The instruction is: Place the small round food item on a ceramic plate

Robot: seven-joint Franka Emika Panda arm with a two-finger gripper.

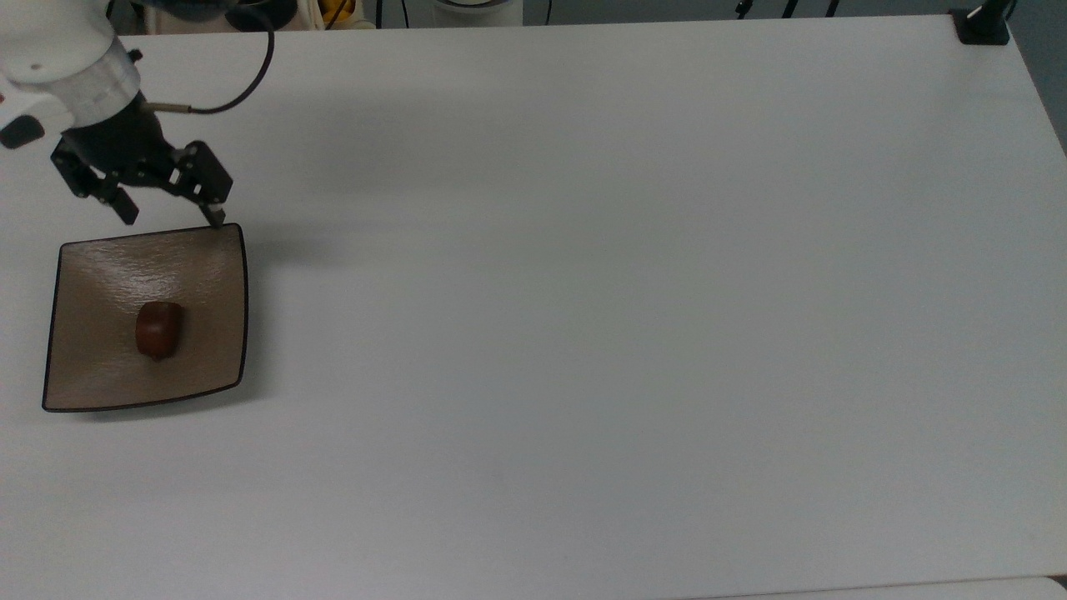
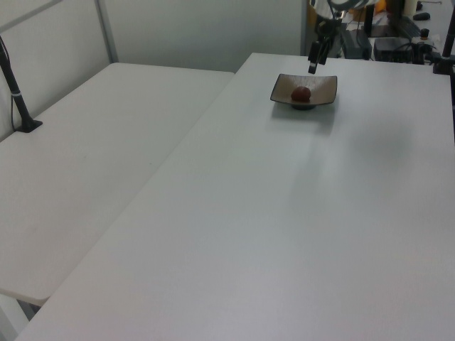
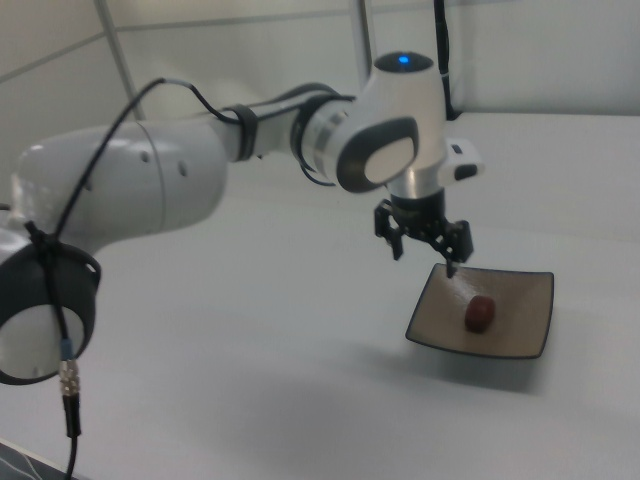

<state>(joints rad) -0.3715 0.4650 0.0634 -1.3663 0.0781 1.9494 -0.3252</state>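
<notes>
On the table [image 1: 583, 292]: we see a bare white surface carrying just the plate and what lies in it.
Food item: the small round food item [image 1: 157, 330] rests on the ceramic plate [image 1: 92, 283], about at the plate's middle, and nothing touches it. We also find it in the left view [image 2: 301, 94] and in the right view [image 3: 479, 313], well inside the dark rim.
Plate: it sits flat near the top view's left edge; its raised corners show in the left view [image 2: 284, 87] and the right view [image 3: 525, 300].
End effector: our end effector [image 1: 169, 210] hangs above and past the plate's far edge in the top view, fingers spread apart and holding nothing. The right view [image 3: 428, 254] shows it clear above the plate.
Progress: we judge the placing done, since the item lies released on the plate.
Left to do: as far as we can tell, nothing beyond taking the arm away.
</notes>
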